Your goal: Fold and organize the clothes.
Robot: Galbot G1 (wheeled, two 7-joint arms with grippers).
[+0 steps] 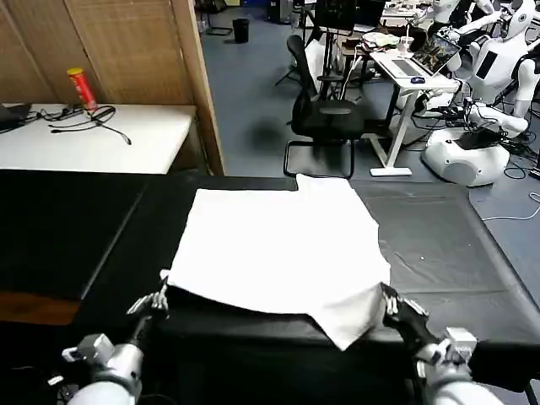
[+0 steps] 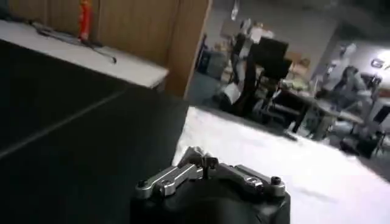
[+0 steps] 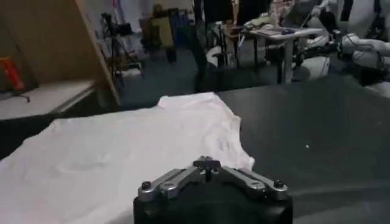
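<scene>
Lying rumpled on matte black table (image 1: 439, 245): white cotton T-shirt (image 1: 278, 249).

A black table (image 1: 76, 228) carries a white T-shirt (image 1: 278, 245), spread flat with its plain side up. The shirt lies near the table's front edge, and one corner hangs over that edge (image 1: 346, 325). Dark bare surface lies on both sides of it.

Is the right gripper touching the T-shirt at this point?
Touching. In the head view the right gripper sits right at the near right corner of the white T-shirt, fingertips against the fabric edge with no gap showing.
</scene>
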